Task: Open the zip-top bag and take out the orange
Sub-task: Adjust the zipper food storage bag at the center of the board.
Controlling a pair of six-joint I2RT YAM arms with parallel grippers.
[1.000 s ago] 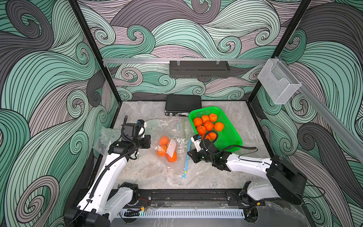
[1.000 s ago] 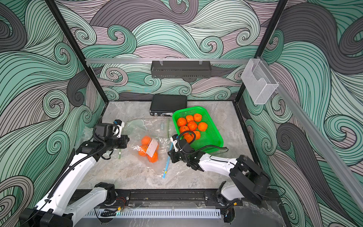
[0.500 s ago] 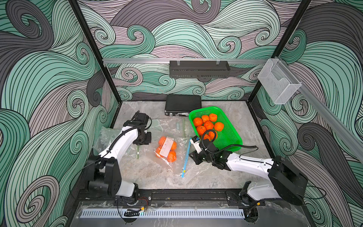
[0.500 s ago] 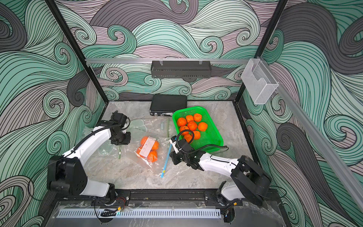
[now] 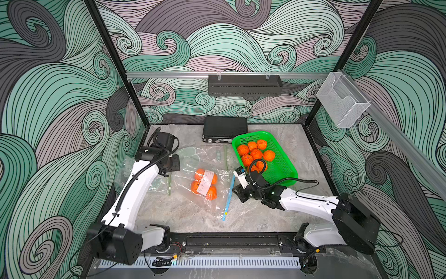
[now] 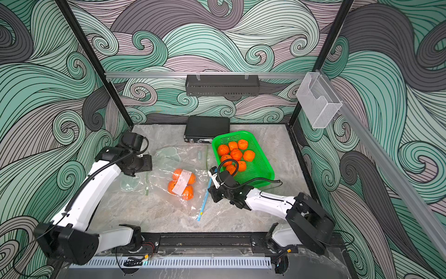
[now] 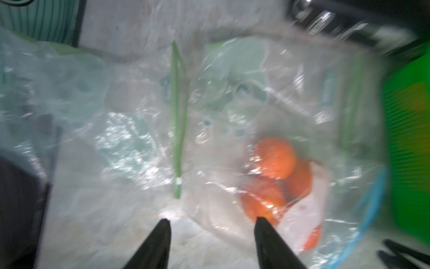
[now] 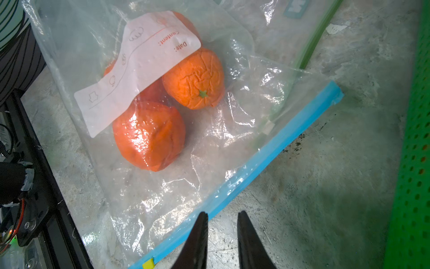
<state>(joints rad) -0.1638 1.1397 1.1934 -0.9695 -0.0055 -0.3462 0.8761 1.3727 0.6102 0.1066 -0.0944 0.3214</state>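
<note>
The task was at its opening step: the zip-top bag [image 5: 212, 205] lay flat at the centre of the table, and its blue zip strip [image 8: 256, 163] looked pressed together along all the length in view. At least 3 oranges [image 8: 149, 135] sat inside, under a white label, toward the bag's 9 o'clock side and well away from the strip. In both top views the strip ran down the bag's 3 o'clock edge, from about 1 o'clock to 5 o'clock, with a small yellow tab [image 8: 149, 264] at its 5 o'clock end.

The right gripper [image 8: 222, 213] hung low at 3 o'clock of the bag, just beside the strip, its jaws a narrow gap apart with nothing between them. The left gripper [image 7: 211, 219] was at 10 o'clock of the bag, above loose empty bags, with jaws spread wide and empty; its view was blurred.

No orange was out yet. As I judged it, the next move called for 1 gripper to pin the bag while the other took the yellow tab or a lip of the strip and drew it along the edge. The film was thin and slack, so a shallow pinch could slip or drag the whole bag toward the green basket [image 5: 241, 137] at 2 o'clock.
</note>
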